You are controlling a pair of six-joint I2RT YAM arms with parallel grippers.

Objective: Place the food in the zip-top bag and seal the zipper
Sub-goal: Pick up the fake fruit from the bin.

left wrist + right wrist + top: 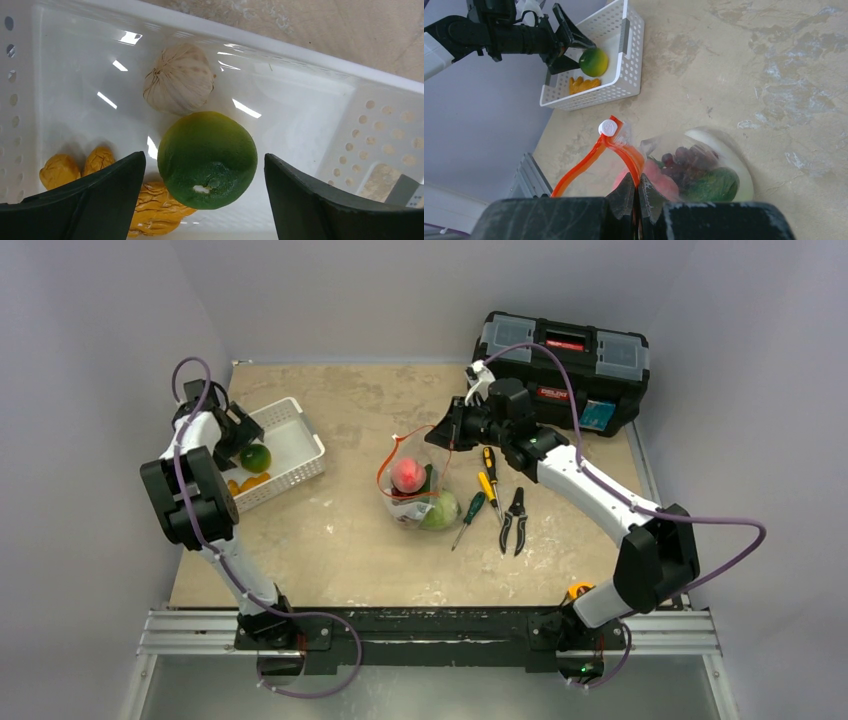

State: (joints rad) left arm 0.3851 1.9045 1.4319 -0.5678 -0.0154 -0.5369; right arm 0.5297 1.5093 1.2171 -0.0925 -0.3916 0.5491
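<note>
Zip-top bag holding peach, basket holding green fruit, garlic

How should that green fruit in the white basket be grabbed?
Probably across its round middle, from above: the green fruit lies in the basket near the garlic, both sides exposed, and the open left gripper straddles it there.

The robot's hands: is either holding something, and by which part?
Right hand pinches the bag by its orange zipper strip. Left hand, open around the green fruit, holds nothing.
</note>
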